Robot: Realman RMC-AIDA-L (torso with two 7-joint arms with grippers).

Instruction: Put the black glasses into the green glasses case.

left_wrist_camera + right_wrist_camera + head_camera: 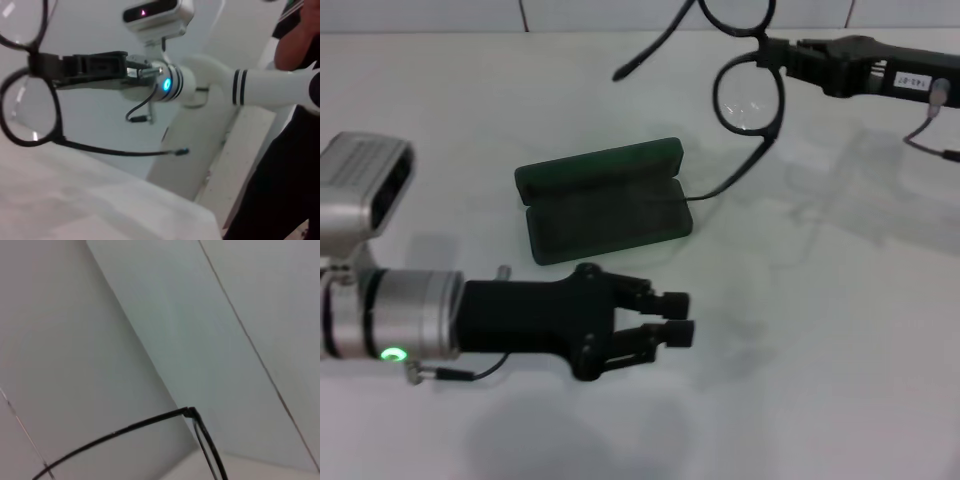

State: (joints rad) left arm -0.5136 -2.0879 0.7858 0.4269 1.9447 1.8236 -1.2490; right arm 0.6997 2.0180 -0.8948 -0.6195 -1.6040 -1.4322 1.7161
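Observation:
The green glasses case (603,200) lies open on the white table, lid toward the back, lining up. My right gripper (772,52) is shut on the bridge of the black glasses (776,105) and holds them in the air behind and to the right of the case. One temple arm hangs down with its tip near the case's right end. The glasses also show in the left wrist view (55,112) and part of the frame in the right wrist view (200,432). My left gripper (678,318) is open and empty, just in front of the case.
The white table (840,330) stretches around the case. A tiled wall edge (620,15) runs along the back. In the left wrist view a person in dark clothes (290,150) stands beyond the table's edge.

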